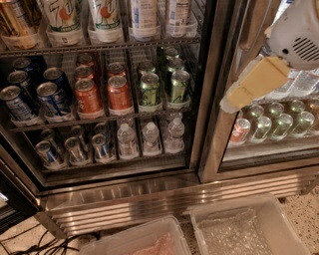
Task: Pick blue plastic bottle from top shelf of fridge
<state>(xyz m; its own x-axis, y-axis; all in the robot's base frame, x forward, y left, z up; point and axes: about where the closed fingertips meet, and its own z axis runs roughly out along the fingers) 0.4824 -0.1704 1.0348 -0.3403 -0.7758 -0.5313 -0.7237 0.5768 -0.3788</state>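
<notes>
Top shelf (99, 48), left of centre: white bottles with green-orange print (62, 15) in white lane trays, not the target

Just right of them stands the blue plastic bottle (144, 15), blue-and-white label, upright, long axis vertical, cap cut off by the top edge; a second one like it (178, 14) is just beside it on the right, can't tell which is meant

Racks below: blue cans (50, 94), orange cans (89, 94), green cans (149, 89), then small water bottles (149, 137) on the lowest rack

Fridge (204, 114): left bay is open to view, dark centre post splits it from the right glass door

Gripper (239, 97) hangs right of that post, in front of the right-hand glass, tan pad angled down-left from the white wrist housing; holds nothing, can't tell if open or closed

Key relation: bottle lies up and left of the gripper, across the post and above its level, so the single arm likely has to rise, swing left and go in sideways at the label

Clear bins (249, 229) on the floor below
</notes>
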